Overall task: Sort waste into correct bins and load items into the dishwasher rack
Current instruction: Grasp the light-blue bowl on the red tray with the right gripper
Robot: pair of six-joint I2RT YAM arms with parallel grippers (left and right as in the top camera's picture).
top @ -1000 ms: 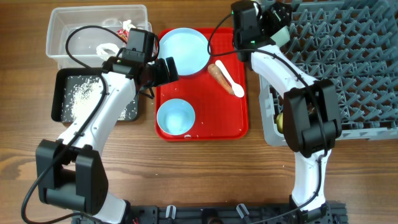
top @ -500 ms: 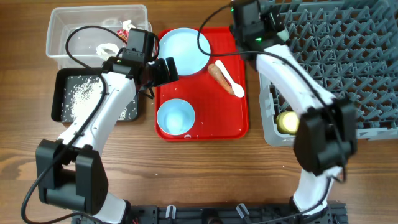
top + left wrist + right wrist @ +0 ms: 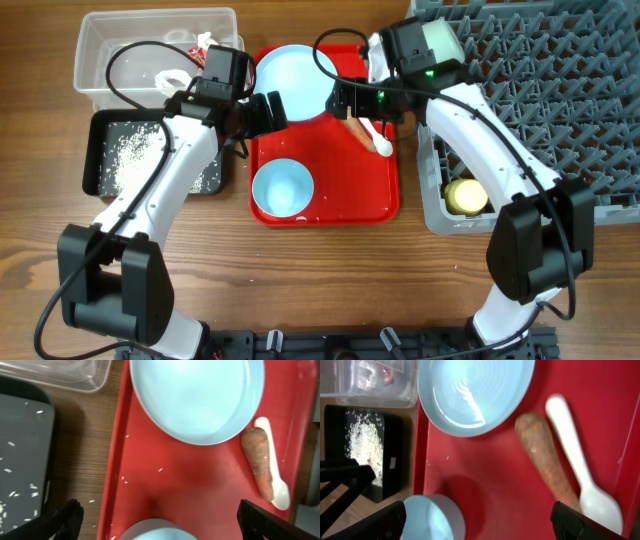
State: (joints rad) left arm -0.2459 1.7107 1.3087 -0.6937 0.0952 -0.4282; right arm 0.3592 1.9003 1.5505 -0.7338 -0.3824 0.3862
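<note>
1. Currently the carrot (image 3: 545,462) lies on the red tray (image 3: 345,190), touching the spoon (image 3: 576,457), beside the plate (image 3: 195,395).
2. Right gripper (image 3: 477,510) hovers above these 2, fingers spread, empty; probably lining up a pick.
3. Left gripper (image 3: 160,510), also spread and empty, hangs over the tray's left edge near the black bin (image 3: 25,435).

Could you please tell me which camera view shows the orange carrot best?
The right wrist view: the carrot lies large and whole beside the white spoon. The left wrist view shows it whole but smaller, near the edge; overhead, the right arm covers part of it.
</note>
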